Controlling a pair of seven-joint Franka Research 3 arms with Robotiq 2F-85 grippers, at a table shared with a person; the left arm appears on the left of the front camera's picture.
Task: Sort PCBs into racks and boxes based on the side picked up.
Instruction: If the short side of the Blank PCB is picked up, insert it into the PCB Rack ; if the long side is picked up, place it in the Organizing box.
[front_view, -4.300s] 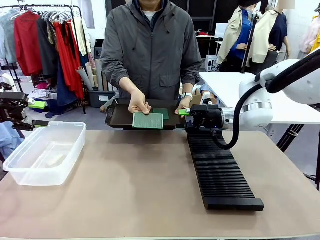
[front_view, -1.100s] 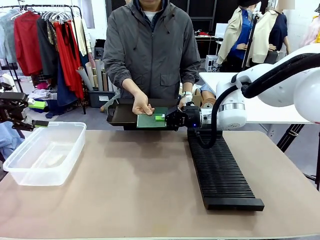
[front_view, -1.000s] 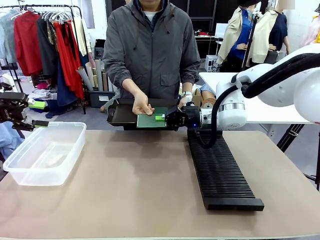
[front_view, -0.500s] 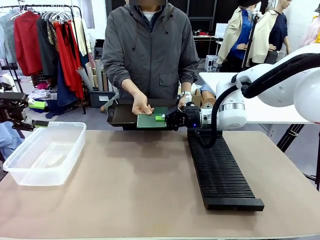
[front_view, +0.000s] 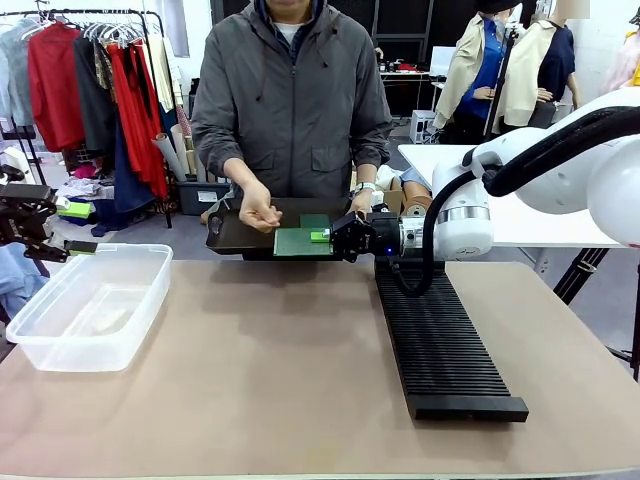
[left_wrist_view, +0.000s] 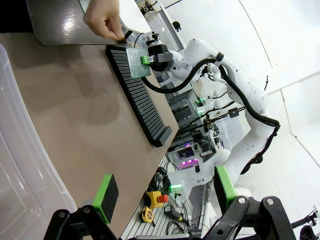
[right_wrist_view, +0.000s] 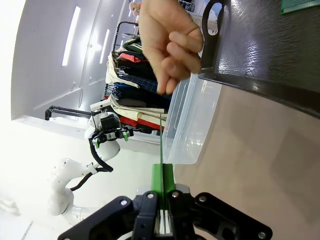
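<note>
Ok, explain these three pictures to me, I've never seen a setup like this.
Two white robot arms share a table with a person. The wide picture looks across the table from the robot's side; the other two come from cameras on each wrist. On the table lie a clear tub and a long black slotted rack. The person holds a dark tray. The right gripper is shut on a green circuit board at the tray's edge. The left gripper is open and empty.

The box (front_view: 90, 305) sits on the left of the table (front_view: 280, 390), and the rack (front_view: 440, 345) lies on the right. The tray (front_view: 232, 235) is at the far edge, with a board (front_view: 298, 243) over it.
</note>
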